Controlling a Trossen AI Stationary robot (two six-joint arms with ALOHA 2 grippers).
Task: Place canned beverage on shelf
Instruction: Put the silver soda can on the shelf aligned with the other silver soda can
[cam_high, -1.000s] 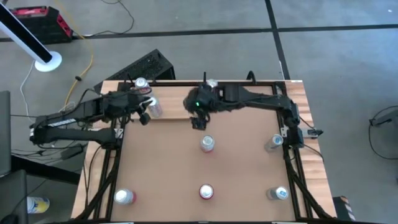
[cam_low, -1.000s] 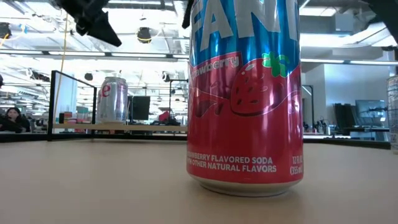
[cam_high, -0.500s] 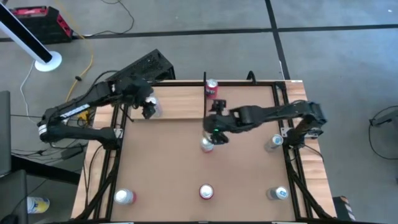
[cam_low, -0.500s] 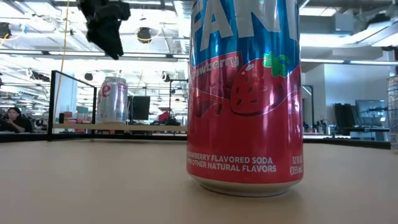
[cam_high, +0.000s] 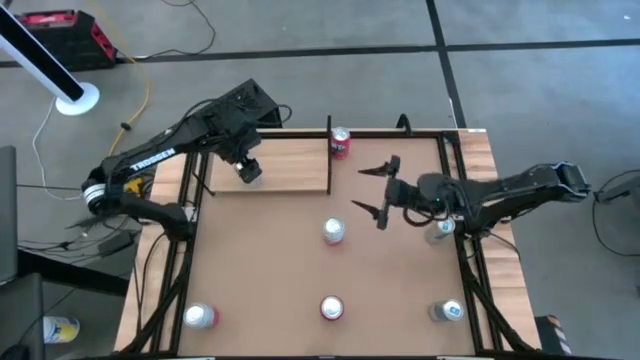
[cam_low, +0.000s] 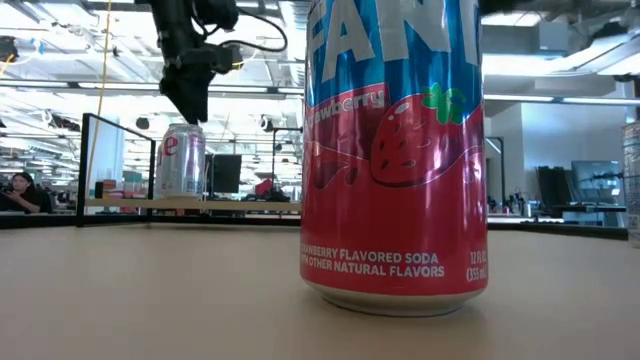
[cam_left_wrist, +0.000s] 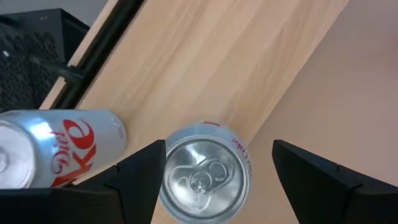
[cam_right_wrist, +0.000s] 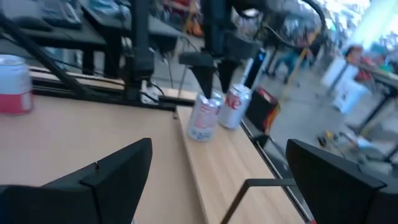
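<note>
The pale wood shelf (cam_high: 290, 165) lies along the table's far left, with a thin black upright (cam_high: 330, 155) at its right end. A silver Diet Coke can (cam_left_wrist: 202, 180) stands upright on it, and a second one (cam_left_wrist: 53, 149) stands close beside. My left gripper (cam_left_wrist: 214, 180) hangs open just above the first can (cam_low: 182, 160), pointing down, with a finger off each side of the can top and touching nothing. My right gripper (cam_high: 372, 192) is open over the table right of centre, holding nothing.
A red can (cam_high: 340, 142) stands just right of the shelf's upright. Several more cans stand on the brown table: one at the centre (cam_high: 333, 231), one at the right (cam_high: 440, 228) and three along the near edge, the middle one a red Fanta (cam_low: 395, 150).
My left gripper has opened above the silver can, which stays upright on the shelf. It has turned and come lower, so the fingers now point down over the can. My right gripper, open throughout, has drawn back from the shelf's right end toward the table's right edge.
</note>
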